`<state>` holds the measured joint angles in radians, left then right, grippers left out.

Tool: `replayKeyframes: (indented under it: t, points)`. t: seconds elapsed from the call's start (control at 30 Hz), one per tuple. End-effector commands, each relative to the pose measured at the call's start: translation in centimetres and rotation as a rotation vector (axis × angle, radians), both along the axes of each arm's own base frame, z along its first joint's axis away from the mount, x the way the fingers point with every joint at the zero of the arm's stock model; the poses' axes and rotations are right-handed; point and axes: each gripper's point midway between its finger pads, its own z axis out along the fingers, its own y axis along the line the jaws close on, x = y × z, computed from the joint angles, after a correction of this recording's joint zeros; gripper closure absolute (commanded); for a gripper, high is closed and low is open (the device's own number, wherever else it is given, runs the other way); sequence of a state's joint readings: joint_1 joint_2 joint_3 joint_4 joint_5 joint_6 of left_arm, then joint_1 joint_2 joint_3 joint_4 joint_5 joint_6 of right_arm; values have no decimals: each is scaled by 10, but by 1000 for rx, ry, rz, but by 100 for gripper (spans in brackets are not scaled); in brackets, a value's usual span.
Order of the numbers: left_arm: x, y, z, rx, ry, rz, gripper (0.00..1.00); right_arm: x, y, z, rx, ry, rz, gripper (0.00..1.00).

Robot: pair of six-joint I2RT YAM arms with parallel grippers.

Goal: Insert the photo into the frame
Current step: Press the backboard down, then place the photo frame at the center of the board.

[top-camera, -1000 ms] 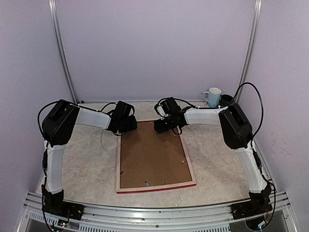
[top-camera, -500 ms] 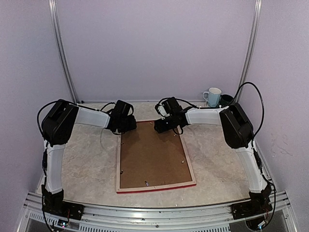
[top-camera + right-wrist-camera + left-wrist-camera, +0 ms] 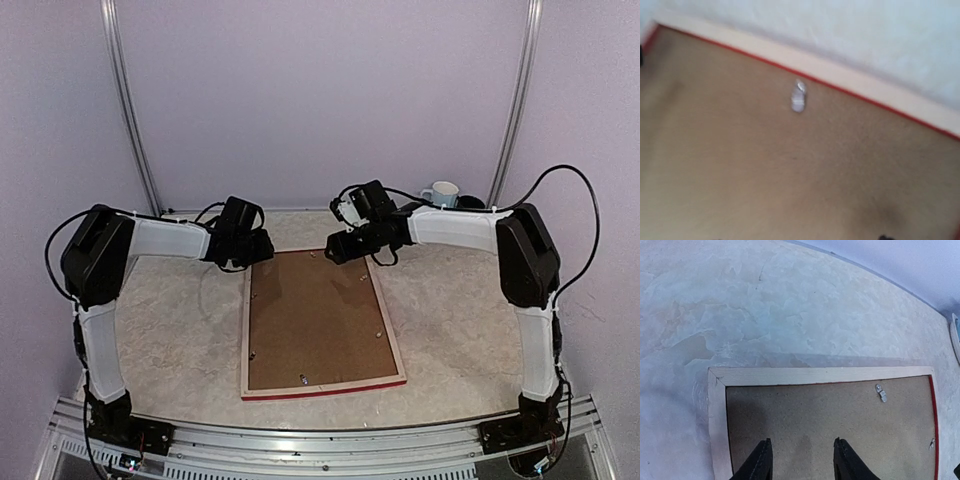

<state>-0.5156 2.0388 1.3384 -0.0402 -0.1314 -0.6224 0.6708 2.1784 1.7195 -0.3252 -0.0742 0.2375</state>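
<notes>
The frame (image 3: 323, 386) lies face down on the table, pale wood back up, with a thin red edge at its near side. A brown backing board (image 3: 315, 320) fills it. The photo is hidden. My left gripper (image 3: 258, 250) hovers over the frame's far left corner; in the left wrist view it (image 3: 802, 440) is open above the board with nothing between its fingers. My right gripper (image 3: 338, 250) hangs over the far right corner. In the blurred right wrist view only its fingertips (image 3: 883, 237) show at the bottom edge, wide apart over the board.
Small metal turn clips (image 3: 881, 392) (image 3: 798, 100) sit on the backing board near the frame's rim (image 3: 815, 376). A white mug (image 3: 440, 195) and a dark cup (image 3: 470, 205) stand at the back right by the wall.
Both arms have risen and drawn apart, outward to the left and right. The left gripper's fingers have spread a little wider.
</notes>
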Motion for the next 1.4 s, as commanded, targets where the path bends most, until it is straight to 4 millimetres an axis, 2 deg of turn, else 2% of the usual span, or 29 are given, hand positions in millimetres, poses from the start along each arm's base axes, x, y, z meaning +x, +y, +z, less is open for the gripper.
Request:
replayKeyframes:
  t: [0.0,0.07,0.13,0.2,0.23,0.37,0.5,0.6,0.77,0.93,1.1,1.27,1.37]
  points:
    - [-16,15,55,-14,-86,4,55,-14,-21,57,31,-70,-18,31]
    - [-32,24,60,-2,-90,12,51,-24,-34,55,11,-70,-35,29]
    - [-50,33,51,27,-71,14,48,-36,-45,51,2,-69,-42,26]
    - [-67,42,40,65,-47,22,46,-48,-57,43,-1,-65,-54,25]
    - [-78,47,27,87,-20,19,45,-55,-62,37,-7,-57,-57,24]
    - [-104,51,-3,105,32,-3,44,-80,-83,6,-28,-10,-73,24]
    - [-118,48,-23,56,62,-33,44,-93,-89,-17,-30,26,-68,23]
    - [-124,46,-29,41,71,-46,44,-104,-91,-37,-22,70,-61,23]
    - [-131,38,-35,41,81,-78,45,-114,-91,-58,-1,127,-61,23]
    - [-140,26,-48,26,109,-120,48,-120,-89,-61,31,154,-52,26]
    - [-152,18,-57,-8,131,-146,52,-133,-88,-60,73,186,-34,34]
    - [-165,8,-61,-15,145,-179,53,-155,-97,-60,106,228,-39,36]
    - [-176,0,-62,-23,152,-201,53,-165,-100,-50,165,221,-44,36]
